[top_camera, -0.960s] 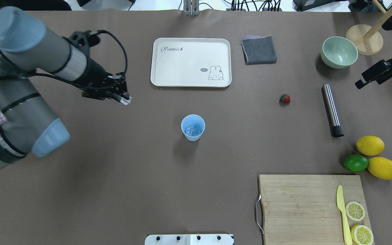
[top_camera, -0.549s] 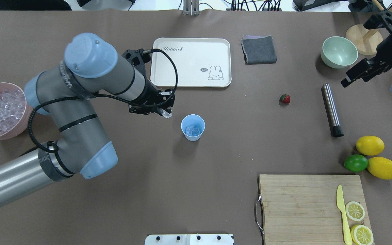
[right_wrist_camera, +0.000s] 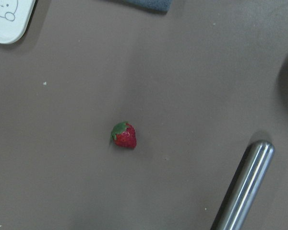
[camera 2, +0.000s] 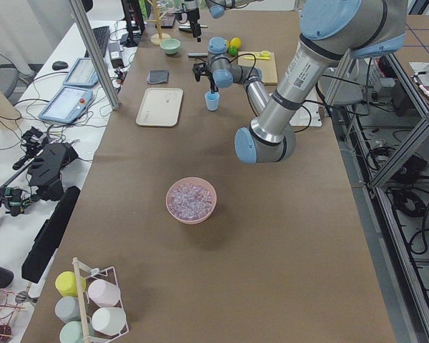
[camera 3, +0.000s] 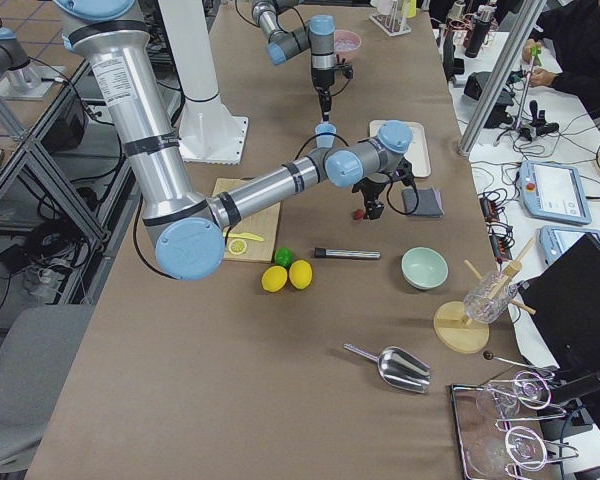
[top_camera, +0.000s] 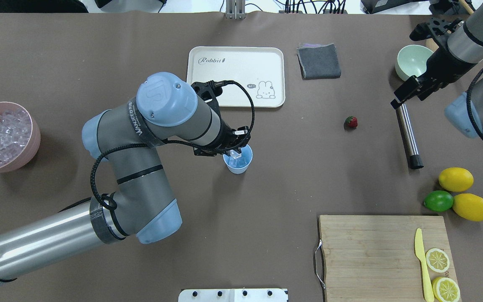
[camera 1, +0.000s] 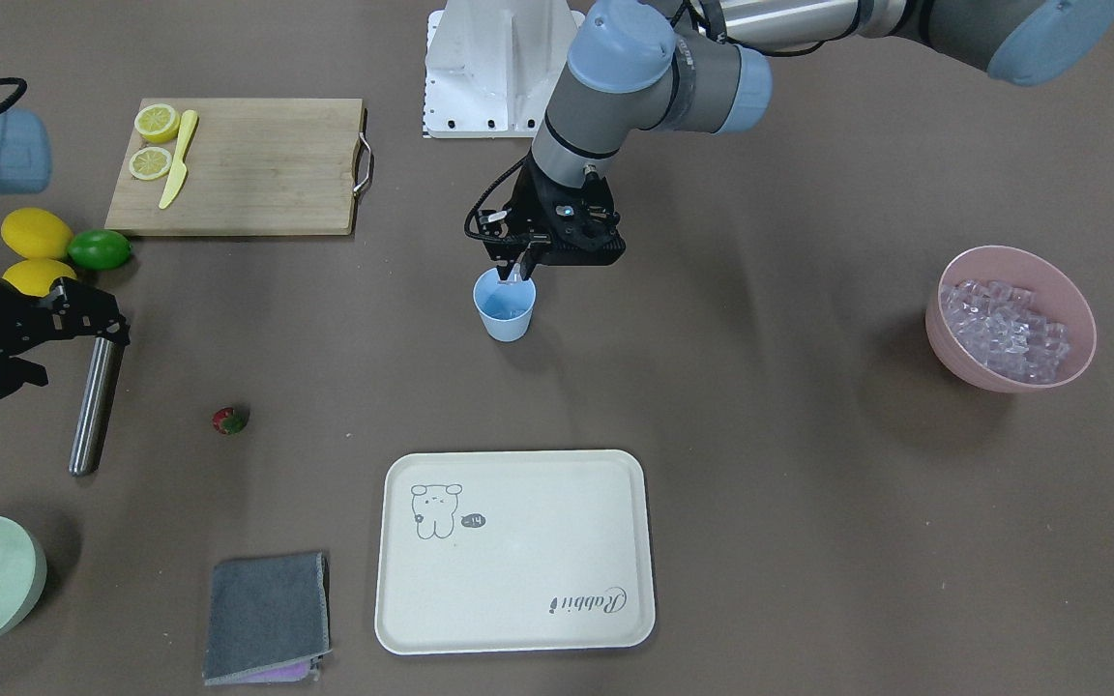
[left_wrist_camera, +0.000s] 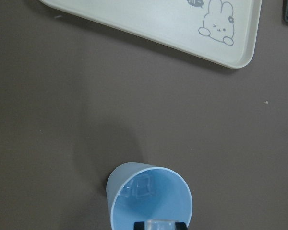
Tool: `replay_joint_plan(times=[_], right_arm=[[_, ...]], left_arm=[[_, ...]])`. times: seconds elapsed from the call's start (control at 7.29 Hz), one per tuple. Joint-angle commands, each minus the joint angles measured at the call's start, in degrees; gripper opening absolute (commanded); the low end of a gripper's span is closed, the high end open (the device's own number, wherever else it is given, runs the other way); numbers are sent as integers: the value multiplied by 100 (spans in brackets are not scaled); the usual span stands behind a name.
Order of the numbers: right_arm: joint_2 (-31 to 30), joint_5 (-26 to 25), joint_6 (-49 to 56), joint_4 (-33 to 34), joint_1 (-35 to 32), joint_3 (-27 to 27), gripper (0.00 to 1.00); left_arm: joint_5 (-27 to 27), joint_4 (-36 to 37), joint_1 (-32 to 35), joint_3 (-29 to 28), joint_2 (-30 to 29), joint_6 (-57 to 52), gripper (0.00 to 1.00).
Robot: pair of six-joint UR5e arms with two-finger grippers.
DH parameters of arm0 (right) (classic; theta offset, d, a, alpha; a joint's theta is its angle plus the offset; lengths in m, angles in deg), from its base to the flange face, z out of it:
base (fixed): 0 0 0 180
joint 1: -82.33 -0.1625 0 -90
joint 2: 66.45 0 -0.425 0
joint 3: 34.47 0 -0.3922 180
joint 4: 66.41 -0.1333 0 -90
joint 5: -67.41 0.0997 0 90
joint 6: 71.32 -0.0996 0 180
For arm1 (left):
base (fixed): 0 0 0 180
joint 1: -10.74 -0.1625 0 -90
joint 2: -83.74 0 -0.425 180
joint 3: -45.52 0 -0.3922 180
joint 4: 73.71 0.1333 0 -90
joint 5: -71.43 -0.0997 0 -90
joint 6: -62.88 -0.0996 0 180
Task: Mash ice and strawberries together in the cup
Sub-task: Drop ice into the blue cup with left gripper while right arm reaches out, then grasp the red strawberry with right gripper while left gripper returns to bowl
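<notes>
The light blue cup (top_camera: pixel 241 162) stands mid-table with ice (left_wrist_camera: pixel 143 186) in its bottom; it also shows in the front view (camera 1: pixel 507 314). My left gripper (top_camera: pixel 236 151) hangs just over the cup's rim, shut on a clear ice cube (left_wrist_camera: pixel 162 224). The small red strawberry (top_camera: pixel 351 121) lies on the table to the right, also in the right wrist view (right_wrist_camera: pixel 125 135). My right gripper (top_camera: pixel 407 100) is open and empty, above the far end of a steel rod (top_camera: pixel 408 136), right of the strawberry.
A pink bowl (top_camera: pixel 32 142) of ice cubes sits at the left edge. A cream tray (top_camera: pixel 208 84), grey cloth (top_camera: pixel 319 61) and pale green bowl (top_camera: pixel 409 75) lie at the back. Lemons, a lime (top_camera: pixel 438 201) and a cutting board (top_camera: pixel 367 251) are at the front right.
My left arm has swung right from near the pink bowl to over the cup, carrying the ice cube. My right arm has moved left and in, towards the steel rod.
</notes>
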Motion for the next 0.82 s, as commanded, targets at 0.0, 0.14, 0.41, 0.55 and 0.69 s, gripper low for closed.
replay_joint_plan(times=[0.0, 0.14, 0.41, 0.55, 0.69], right_arm=[[62, -383, -1012, -1554, 467, -738, 100], [79, -637, -1408, -1997, 722, -915, 100], [158, -937, -1781, -2125, 1022, -961, 100], [246, -1078, -1816, -2125, 1101, -1048, 100], [386, -1236, -2060, -2125, 1215, -1179, 100]], left_arm=[[-128, -23, -83, -135, -44, -5, 0], [-128, -110, -101, -189, -44, -5, 0], [-137, -146, -118, -189, -44, -14, 97], [-137, -129, -118, -180, -44, -14, 98], [-137, -128, -118, -163, -61, -14, 98]])
